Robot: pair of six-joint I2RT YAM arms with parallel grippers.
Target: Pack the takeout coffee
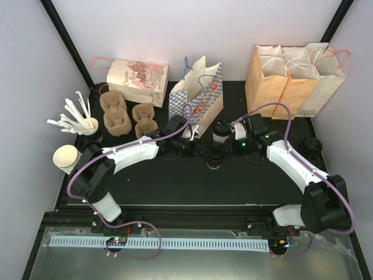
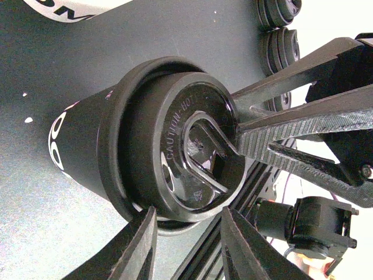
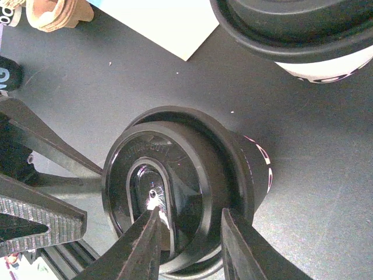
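1. Between the two grippers, the lidded coffee cup [image 2: 87,146] stands on the black table [image 1: 175,186]; its black lid [image 2: 186,151] reads "CAUTION HOT".
2. The left gripper [image 2: 186,239] has its fingers astride the lid rim, gripping it.
3. The right gripper [image 3: 189,233] pinches the rim from the opposite side.
4. Just beyond the right gripper stands a second lidded cup [image 3: 315,35], white with black printing.
5. Behind the left gripper, a checked gift bag [image 1: 198,93] stands open; its contents cannot be seen.

A 2nd lidded cup [image 3: 303,35] is cut off by the top edge.
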